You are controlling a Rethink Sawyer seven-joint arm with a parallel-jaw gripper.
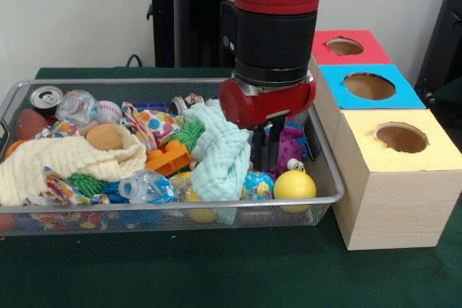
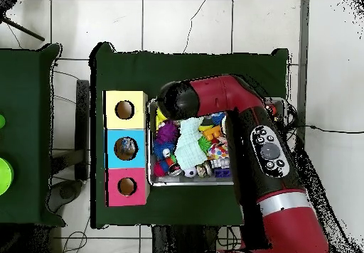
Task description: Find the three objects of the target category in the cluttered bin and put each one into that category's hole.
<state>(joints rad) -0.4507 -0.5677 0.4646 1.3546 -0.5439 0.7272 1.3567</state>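
Note:
A wire mesh bin holds a heap of mixed things. My gripper reaches down into its right end, between a mint cloth and a purple spiky toy. A yellow ball lies just in front of it. To the right of the bin stand three boxes with round holes: red, blue and yellow. In the overhead view the red arm covers the gripper and much of the bin; the mint cloth shows beneath it.
Also in the bin: a cream cloth, an orange toy block, a green spiky ball, a can, a clear bottle, a baseball. The boxes stand close against the bin's right wall.

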